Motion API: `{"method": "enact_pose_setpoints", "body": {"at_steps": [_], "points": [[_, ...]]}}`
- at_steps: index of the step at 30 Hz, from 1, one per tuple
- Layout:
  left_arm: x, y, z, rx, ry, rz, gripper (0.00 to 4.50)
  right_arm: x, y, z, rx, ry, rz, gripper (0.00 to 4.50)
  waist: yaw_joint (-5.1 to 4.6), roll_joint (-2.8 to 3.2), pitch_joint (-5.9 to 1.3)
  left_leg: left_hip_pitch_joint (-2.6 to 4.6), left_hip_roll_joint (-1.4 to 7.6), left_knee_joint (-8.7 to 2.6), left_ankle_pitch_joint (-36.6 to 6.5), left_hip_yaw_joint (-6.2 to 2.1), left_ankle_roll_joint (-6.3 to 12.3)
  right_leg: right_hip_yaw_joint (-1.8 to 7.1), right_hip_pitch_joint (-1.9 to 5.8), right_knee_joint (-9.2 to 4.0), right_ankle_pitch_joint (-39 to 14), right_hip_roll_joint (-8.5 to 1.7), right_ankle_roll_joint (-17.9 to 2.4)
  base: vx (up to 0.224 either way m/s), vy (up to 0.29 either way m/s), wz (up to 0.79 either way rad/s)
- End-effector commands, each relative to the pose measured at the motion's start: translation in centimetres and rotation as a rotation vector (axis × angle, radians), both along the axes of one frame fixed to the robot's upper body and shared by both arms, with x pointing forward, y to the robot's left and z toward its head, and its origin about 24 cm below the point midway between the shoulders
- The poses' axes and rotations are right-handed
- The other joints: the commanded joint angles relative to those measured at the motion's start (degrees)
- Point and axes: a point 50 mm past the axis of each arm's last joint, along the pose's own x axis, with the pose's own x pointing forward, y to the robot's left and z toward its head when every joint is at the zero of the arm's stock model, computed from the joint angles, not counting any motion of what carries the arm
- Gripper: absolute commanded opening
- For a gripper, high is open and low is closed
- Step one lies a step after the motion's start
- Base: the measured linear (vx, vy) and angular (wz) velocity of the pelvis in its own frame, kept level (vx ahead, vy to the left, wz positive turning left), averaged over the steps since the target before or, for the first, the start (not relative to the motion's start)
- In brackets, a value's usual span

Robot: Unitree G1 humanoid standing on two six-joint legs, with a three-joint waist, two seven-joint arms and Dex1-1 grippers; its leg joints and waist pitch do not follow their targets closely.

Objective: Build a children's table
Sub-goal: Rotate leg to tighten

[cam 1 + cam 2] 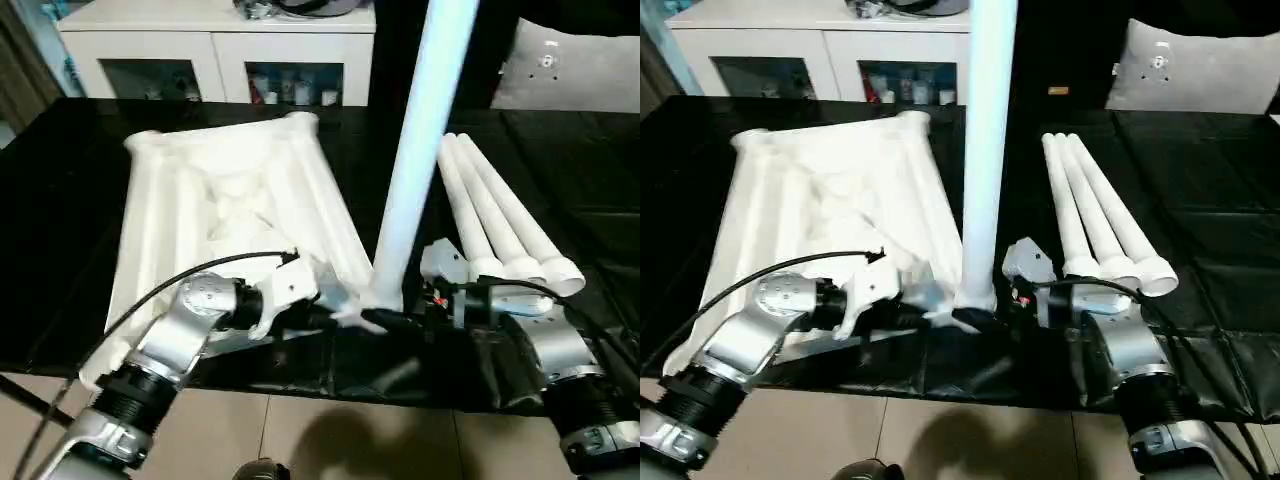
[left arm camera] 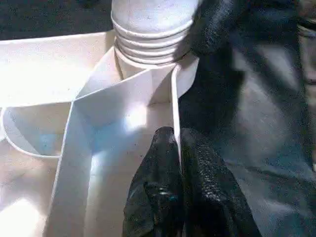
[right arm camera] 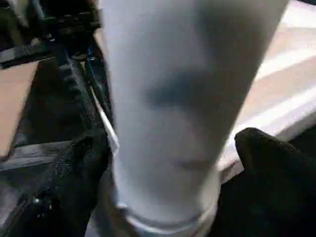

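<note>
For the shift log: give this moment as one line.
stage: first leg upright in tabletop corner socket | left pincer shut on tabletop rim | right pincer open around leg | three spare legs lying right

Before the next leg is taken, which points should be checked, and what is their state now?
1. Standing leg sits in the near corner socket of the tabletop: ok, upright, its threaded end at the socket.
2. Leg screwed fully down: cannot tell; thread rings are visible above the socket.
3. Left pincer steadies the tabletop: ok, shut on the thin edge wall.
4. Right pincer released from the leg: ok, fingers stand apart on either side of it.
5. Spare legs ready: ok, three lie side by side on the black surface, to the right.
</note>
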Motion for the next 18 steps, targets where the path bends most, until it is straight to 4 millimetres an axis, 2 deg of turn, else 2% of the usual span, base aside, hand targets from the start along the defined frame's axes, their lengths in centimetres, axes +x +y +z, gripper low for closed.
{"method": "enact_pose_setpoints", "body": {"at_steps": [1,7,8,11,18], "points": [[-0.3,-0.5,0.2,0.045,-0.002,-0.134,0.00,-0.3,0.4,0.1,-0.002,-0.002,0.071,4.43,-0.32,-0.01,-4.09,1.75,3.54,-3.83,-12.29,-1.24,4.15,2.42,2.09,-3.58,-2.07,-3.66,-15.25,0.000,0.000,0.00],[-0.2,0.2,0.1,0.090,0.002,-0.190,0.00,-0.5,0.6,0.1,-0.008,0.048,0.137,4.27,-0.38,-0.12,-4.09,1.72,3.63,-3.90,-12.94,-1.25,3.73,2.49,2.08,-3.44,-2.93,-3.82,-15.63,0.000,0.000,0.00],[-0.2,0.3,0.1,0.095,0.002,-0.199,0.00,-0.6,0.6,0.1,-0.009,0.062,0.151,4.00,-0.42,-0.14,-4.02,1.64,3.60,-3.95,-13.25,-1.29,3.65,2.47,2.11,-3.51,-3.42,-3.83,-15.62,0.000,0.000,0.00],[-0.1,0.4,0.1,0.100,0.003,-0.217,0.00,-0.7,0.6,0.0,-0.008,0.098,0.181,3.85,-0.48,-0.43,-3.99,1.58,3.56,-3.92,-13.60,-1.26,3.57,2.53,2.20,-3.62,-5.00,-3.95,-15.46,0.000,0.000,0.00],[-0.2,0.6,-0.2,0.063,0.021,-0.205,0.00,-1.2,0.9,-0.4,0.023,0.144,0.211,3.21,-0.36,-0.38,-4.08,1.62,3.65,-3.85,-12.71,-1.24,3.77,2.52,2.09,-3.47,-4.56,-3.96,-15.79,0.000,0.000,0.00]]}}
